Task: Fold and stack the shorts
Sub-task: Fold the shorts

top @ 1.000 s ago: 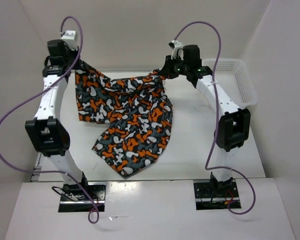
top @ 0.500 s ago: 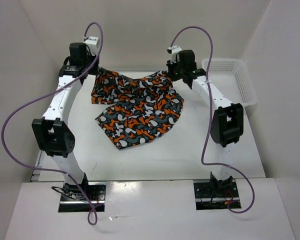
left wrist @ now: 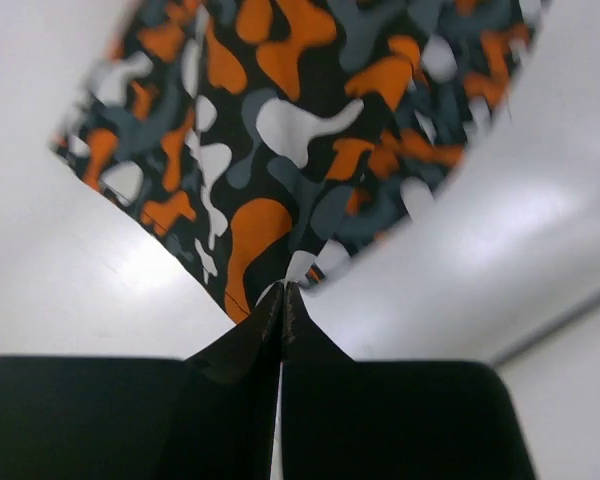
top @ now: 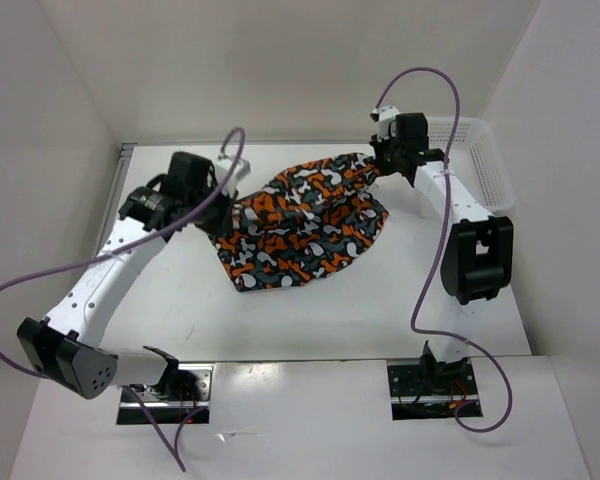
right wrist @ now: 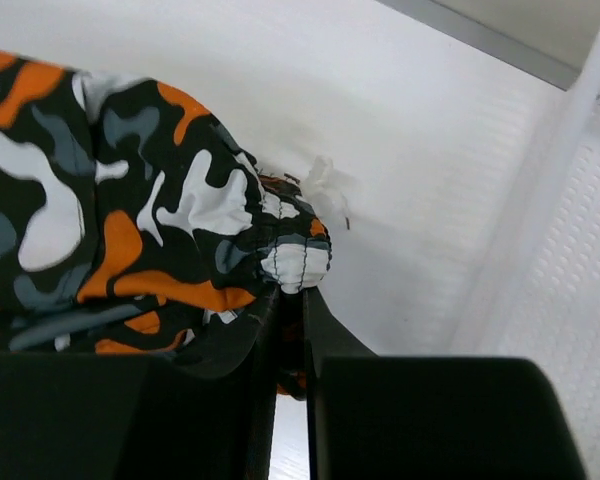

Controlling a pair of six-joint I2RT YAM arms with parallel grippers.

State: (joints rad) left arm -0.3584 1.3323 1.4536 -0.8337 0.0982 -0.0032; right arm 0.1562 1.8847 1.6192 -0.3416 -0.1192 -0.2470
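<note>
The camouflage shorts (top: 305,225) hang bunched between my two grippers over the middle and back of the table, their lower fold resting on it. My left gripper (top: 223,207) is shut on their left corner; in the left wrist view the shorts (left wrist: 280,140) hang from my closed gripper (left wrist: 282,290). My right gripper (top: 378,165) is shut on the stitched waistband at the back right; in the right wrist view the waistband (right wrist: 280,255) sits pinched in that gripper (right wrist: 290,295).
A white mesh basket (top: 475,160) stands at the back right, just right of my right gripper, and shows in the right wrist view (right wrist: 570,250). White walls enclose the table on the back and sides.
Both grippers have carried the shorts to the right. My left arm has swung slightly right and lower toward the table centre. The cloth has gathered into a smaller bunch.
</note>
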